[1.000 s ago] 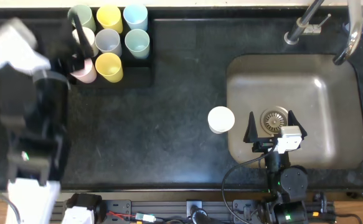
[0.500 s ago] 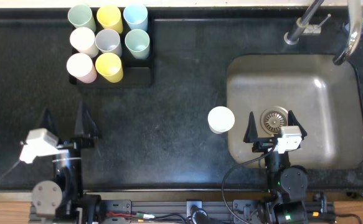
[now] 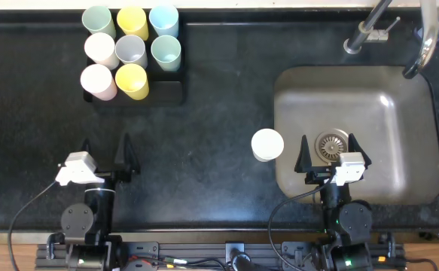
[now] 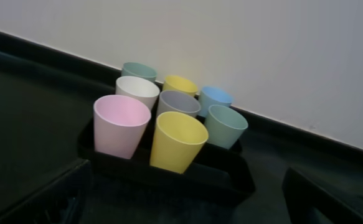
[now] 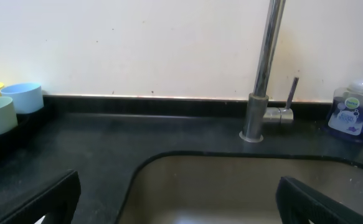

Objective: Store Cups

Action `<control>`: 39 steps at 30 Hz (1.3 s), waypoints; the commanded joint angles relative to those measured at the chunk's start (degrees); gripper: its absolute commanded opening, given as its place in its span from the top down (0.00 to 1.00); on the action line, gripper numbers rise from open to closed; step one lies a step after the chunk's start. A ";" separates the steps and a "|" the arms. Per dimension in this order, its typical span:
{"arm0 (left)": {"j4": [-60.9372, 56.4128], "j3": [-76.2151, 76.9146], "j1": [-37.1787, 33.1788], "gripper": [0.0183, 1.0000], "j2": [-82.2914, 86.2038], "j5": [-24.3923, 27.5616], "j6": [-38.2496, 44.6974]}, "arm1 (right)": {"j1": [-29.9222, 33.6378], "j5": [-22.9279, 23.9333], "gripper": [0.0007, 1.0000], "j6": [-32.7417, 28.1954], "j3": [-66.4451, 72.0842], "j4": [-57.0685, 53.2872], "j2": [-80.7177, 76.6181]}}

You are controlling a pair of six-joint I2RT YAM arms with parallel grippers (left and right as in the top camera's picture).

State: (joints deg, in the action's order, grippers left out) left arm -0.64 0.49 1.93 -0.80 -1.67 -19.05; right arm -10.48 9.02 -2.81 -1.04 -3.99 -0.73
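Note:
A black tray [image 3: 168, 92] at the back left holds several upright cups, with a pink cup [image 3: 99, 81] and a yellow cup [image 3: 132, 80] in its front row. The same tray [image 4: 187, 177] and pink cup [image 4: 120, 124] face my left wrist camera from a distance. One white cup [image 3: 267, 144] stands alone on the counter just left of the sink [image 3: 294, 83]. My left gripper [image 3: 106, 149] sits open and empty near the front edge, well short of the tray. My right gripper [image 3: 328, 150] is open and empty over the sink's front part, right of the white cup.
A faucet [image 3: 370, 26] rises behind the sink, also seen as a faucet [image 5: 265, 68] from the right wrist. A blue soap bottle [image 5: 353, 112] stands beside it. Dark counter [image 3: 204, 150] lies bare between tray and sink. A wall runs along the back.
My left arm has pulled back from the tray's pink cup to the front edge of the counter, gripper open and empty. The right arm and the white cup have not moved.

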 commanded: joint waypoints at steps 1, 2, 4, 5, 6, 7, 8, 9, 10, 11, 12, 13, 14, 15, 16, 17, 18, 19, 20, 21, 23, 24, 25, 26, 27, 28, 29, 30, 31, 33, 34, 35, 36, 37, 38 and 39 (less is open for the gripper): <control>1.42 -0.07 0.57 0.00 0.63 1.97 0.59 | 0.39 0.22 0.00 0.00 0.76 0.39 0.50; 2.93 -0.07 0.55 0.00 0.66 2.05 0.61 | 0.39 0.24 0.00 0.00 0.76 0.39 0.50; 5.60 -0.04 0.61 0.00 0.61 2.21 0.63 | 0.39 0.22 0.00 0.00 0.76 0.39 0.50; 5.51 -0.04 0.79 0.00 0.55 2.54 0.85 | 0.39 0.22 0.00 0.00 0.76 0.39 0.50; 5.51 -0.04 0.98 0.00 0.61 2.43 1.64 | 0.39 0.22 0.00 0.00 0.76 0.39 0.50; 5.51 -0.04 1.01 0.00 0.63 2.64 2.97 | 0.39 0.22 0.00 0.00 0.76 0.39 0.50; 5.46 -0.04 1.05 0.00 0.63 3.56 4.22 | 0.39 0.24 0.00 0.00 0.76 0.39 0.50; 5.29 -0.04 1.18 0.00 0.61 5.25 6.36 | 0.39 0.22 0.00 0.00 0.76 0.39 0.50; 5.20 -0.04 1.33 0.00 0.61 6.67 9.07 | 0.39 0.22 0.00 0.00 0.76 0.42 0.50; 5.05 -0.04 1.53 0.00 0.63 8.31 12.09 | 0.39 0.22 0.00 0.00 0.76 0.42 0.50; 4.87 -0.04 1.75 0.00 0.61 9.51 14.62 | 0.39 0.22 0.00 0.00 0.76 0.39 0.50; 4.85 -0.04 1.97 0.00 0.63 9.79 16.81 | 0.39 0.22 0.00 0.00 0.76 0.39 0.50; 4.85 -0.04 2.19 0.00 0.63 9.73 18.84 | 0.39 0.22 0.00 0.00 0.76 0.39 0.50; 4.85 -0.04 2.32 0.00 0.63 9.70 19.91 | 0.39 0.22 0.00 0.00 0.76 0.39 0.50; 4.87 -0.04 2.32 0.00 0.61 9.68 20.90 | 0.39 0.22 0.00 0.00 0.76 0.39 0.50; 4.90 -0.04 2.32 0.00 0.61 9.31 21.55 | 0.39 0.22 0.00 0.00 0.76 0.39 0.50; 4.92 -0.04 2.32 0.00 0.63 9.07 22.14 | 0.39 0.22 0.00 0.00 0.76 0.39 0.50; 4.92 -0.04 2.25 0.00 0.63 8.63 22.25 | 0.39 0.22 0.00 0.00 0.76 0.42 0.50; 4.92 -0.04 2.16 0.00 0.63 7.63 22.27 | 0.39 0.22 0.00 0.00 0.76 0.39 0.50; 4.92 -0.04 2.16 0.00 0.63 7.13 22.25 | 0.39 0.24 0.00 0.00 0.76 0.39 0.50; 4.90 -0.04 2.16 0.00 0.63 7.17 22.25 | 0.39 0.22 0.00 0.00 0.76 0.39 0.50; 4.92 -0.04 2.16 0.00 0.63 7.17 22.25 | 0.39 0.22 0.00 0.00 0.76 0.39 0.50; 4.92 -0.04 2.16 0.00 0.63 7.15 22.25 | 0.39 0.24 0.00 0.00 0.76 0.39 0.50; 4.92 -0.04 2.16 0.00 0.63 7.15 22.25 | 0.39 0.22 0.00 0.00 0.76 0.42 0.50; 4.92 -0.04 2.16 0.00 0.63 7.15 22.25 | 0.39 0.24 0.00 0.00 0.76 0.39 0.50; 4.92 -0.04 2.16 0.00 0.63 7.15 22.25 | 0.39 0.22 0.00 0.00 0.76 0.39 0.50; 4.92 -0.04 2.16 0.00 0.63 7.15 22.25 | 0.39 0.22 0.00 0.00 0.76 0.39 0.50; 4.92 -0.04 2.16 0.00 0.63 7.15 22.25 | 0.39 0.22 0.00 0.00 0.76 0.39 0.50; 4.90 -0.04 2.16 0.00 0.63 7.15 22.25 | 0.39 0.22 0.00 0.00 0.76 0.42 0.50; 4.92 -0.04 2.16 0.00 0.63 7.15 22.25 | 0.39 0.22 0.00 0.00 0.76 0.39 0.50; 4.92 -0.04 2.16 0.00 0.63 7.15 22.25 | 0.39 0.22 0.00 0.00 0.76 0.39 0.50; 4.92 -0.04 2.16 0.00 0.63 7.15 22.25 | 0.39 0.22 0.00 0.00 0.76 0.39 0.50; 4.90 -0.04 2.16 0.00 0.63 7.15 22.25 | 0.39 0.22 0.00 0.02 0.76 0.42 0.50; 4.92 -0.04 2.16 0.00 0.63 7.15 22.25 | 0.39 0.22 0.00 0.00 0.76 0.39 0.50; 4.92 -0.04 2.16 0.00 0.63 7.15 22.25 | 0.39 0.22 0.00 0.00 0.76 0.39 0.50; 4.92 -0.04 2.16 0.00 0.63 7.15 22.25 | 0.39 0.22 0.00 0.00 0.76 0.39 0.50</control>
State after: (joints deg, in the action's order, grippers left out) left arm 4.08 0.51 3.79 -0.73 5.39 1.96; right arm -10.48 9.04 -2.81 -1.04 -3.97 -0.73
